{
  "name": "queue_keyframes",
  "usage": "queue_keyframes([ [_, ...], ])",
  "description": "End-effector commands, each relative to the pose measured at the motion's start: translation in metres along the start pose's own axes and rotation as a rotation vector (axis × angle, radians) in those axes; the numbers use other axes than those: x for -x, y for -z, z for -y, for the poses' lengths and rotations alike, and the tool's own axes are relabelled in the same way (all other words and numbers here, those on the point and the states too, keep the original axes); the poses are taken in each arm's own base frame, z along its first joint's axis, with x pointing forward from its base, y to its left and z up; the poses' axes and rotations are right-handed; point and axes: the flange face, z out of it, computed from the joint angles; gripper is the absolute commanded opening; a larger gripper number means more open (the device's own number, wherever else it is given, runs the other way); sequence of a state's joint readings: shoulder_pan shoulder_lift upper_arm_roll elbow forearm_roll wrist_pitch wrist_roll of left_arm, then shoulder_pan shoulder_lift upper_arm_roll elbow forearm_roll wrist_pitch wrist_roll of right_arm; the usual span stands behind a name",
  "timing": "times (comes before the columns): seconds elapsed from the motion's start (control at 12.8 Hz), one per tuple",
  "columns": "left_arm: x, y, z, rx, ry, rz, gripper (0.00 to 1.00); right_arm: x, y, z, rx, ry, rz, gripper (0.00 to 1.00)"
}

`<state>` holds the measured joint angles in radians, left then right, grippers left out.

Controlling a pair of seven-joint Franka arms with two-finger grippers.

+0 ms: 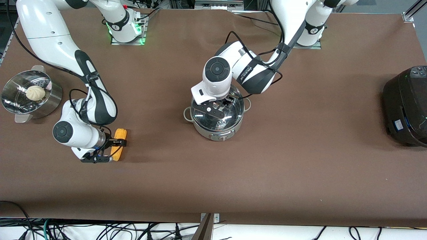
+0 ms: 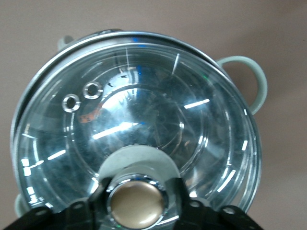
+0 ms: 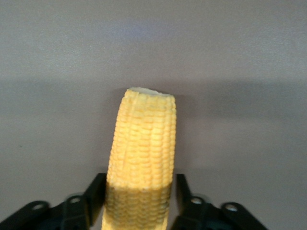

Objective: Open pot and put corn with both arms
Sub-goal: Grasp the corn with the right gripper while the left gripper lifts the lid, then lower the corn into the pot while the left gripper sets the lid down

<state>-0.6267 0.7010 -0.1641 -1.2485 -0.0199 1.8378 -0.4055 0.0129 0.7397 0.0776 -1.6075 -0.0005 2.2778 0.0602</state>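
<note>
The steel pot point(image 1: 217, 125) stands mid-table with its glass lid point(image 2: 139, 120) on. My left gripper point(image 1: 223, 104) is down over the lid, its fingers closing on either side of the tan knob point(image 2: 135, 203). The yellow corn point(image 1: 119, 144) lies on the table toward the right arm's end. My right gripper point(image 1: 111, 150) is low at the cob, fingers closing on the sides of its thicker end. In the right wrist view the corn point(image 3: 144, 148) stretches away from the fingers point(image 3: 98, 194), and its cut tip is free.
A perforated steamer bowl point(image 1: 53, 96) holding a white bun point(image 1: 35, 92) stands beside the right arm, farther from the front camera than the corn. A large black cooker point(image 1: 407, 103) sits at the left arm's end of the table. The brown table point(image 1: 267, 173) is bare between pot and corn.
</note>
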Motion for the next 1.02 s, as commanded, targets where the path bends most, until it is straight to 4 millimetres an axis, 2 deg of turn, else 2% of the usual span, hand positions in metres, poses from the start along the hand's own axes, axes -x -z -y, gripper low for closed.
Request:
queue_keyframes([
  [0.0, 0.0, 0.019, -0.002, 0.009, -0.014, -0.023, 0.0, 0.003, 0.0, 0.003, -0.015, -0.008, -0.004, 0.0],
  [0.16, 0.01, 0.048, 0.007, -0.004, -0.005, -0.002, 0.0, 0.001, 0.009, 0.008, -0.016, 0.007, -0.013, 0.0],
  [0.24, 0.012, 0.071, 0.025, -0.014, 0.021, 0.006, 0.0, 0.003, 0.029, 0.01, -0.014, 0.012, -0.005, 0.0],
  [0.31, 0.017, 0.1, 0.045, -0.024, 0.046, 0.025, 0.0, 0.008, 0.059, 0.019, -0.017, 0.024, 0.018, 0.0],
  [0.39, 0.024, 0.125, 0.077, -0.037, 0.085, 0.061, 0.0, 0.017, 0.098, 0.032, -0.024, 0.039, 0.032, 0.0],
  [0.47, 0.033, 0.15, 0.106, -0.044, 0.118, 0.076, 0.05, 0.026, 0.136, 0.05, -0.04, 0.034, 0.036, 0.0],
  [0.55, 0.04, 0.173, 0.138, -0.046, 0.161, 0.078, 0.05, 0.036, 0.169, 0.081, -0.062, 0.002, 0.044, 0.0],
  [0.63, 0.051, 0.186, 0.17, -0.05, 0.165, 0.117, 0.01, 0.047, 0.197, 0.122, -0.087, -0.047, 0.057, 0.0],
  [0.71, 0.052, 0.183, 0.212, -0.046, 0.13, 0.17, 0.01, 0.056, 0.223, 0.167, -0.108, -0.083, 0.051, 0.0],
  [0.78, 0.049, 0.176, 0.261, -0.049, 0.104, 0.186, 0.03, 0.071, 0.239, 0.217, -0.127, -0.095, 0.051, 0.0],
  [0.86, 0.044, 0.161, 0.295, -0.056, 0.109, 0.201, 0.08, 0.086, 0.245, 0.261, -0.132, -0.095, 0.038, 0.0],
  [0.94, 0.035, 0.134, 0.324, -0.045, 0.13, 0.192, 0.09, 0.101, 0.246, 0.303, -0.14, -0.068, 0.029, 0.0],
])
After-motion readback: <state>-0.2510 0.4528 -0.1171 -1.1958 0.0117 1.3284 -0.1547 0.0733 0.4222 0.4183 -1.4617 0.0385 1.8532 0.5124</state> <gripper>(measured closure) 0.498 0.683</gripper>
